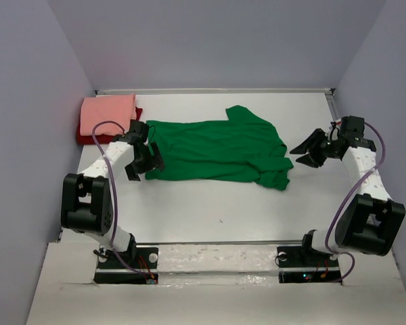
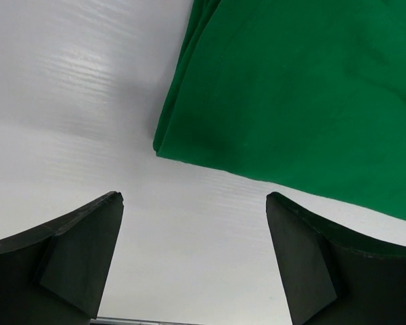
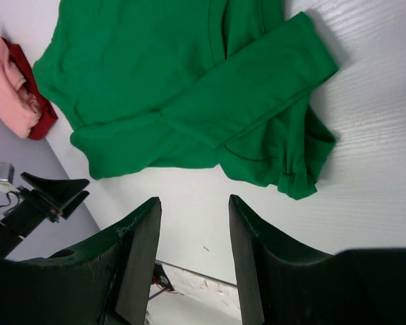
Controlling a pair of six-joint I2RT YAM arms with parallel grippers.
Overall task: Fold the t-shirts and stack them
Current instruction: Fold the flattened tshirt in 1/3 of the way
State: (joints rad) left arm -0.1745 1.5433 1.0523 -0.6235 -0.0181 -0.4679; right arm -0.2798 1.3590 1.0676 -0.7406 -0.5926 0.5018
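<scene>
The bright green t-shirt lies spread on the white table, partly folded, with a sleeve bunched at its right end. At the back left, a folded salmon-pink t-shirt rests on a folded dark red one. My left gripper hovers at the green shirt's near-left corner. It is open, with only bare table between its fingers. My right gripper is to the right of the shirt, apart from it. It is open and holds nothing.
Grey walls close in the table on the left, back and right. A metal rail runs along the back edge. The pink and red stack sits against the left wall. Bare table lies between the shirt and the arm bases.
</scene>
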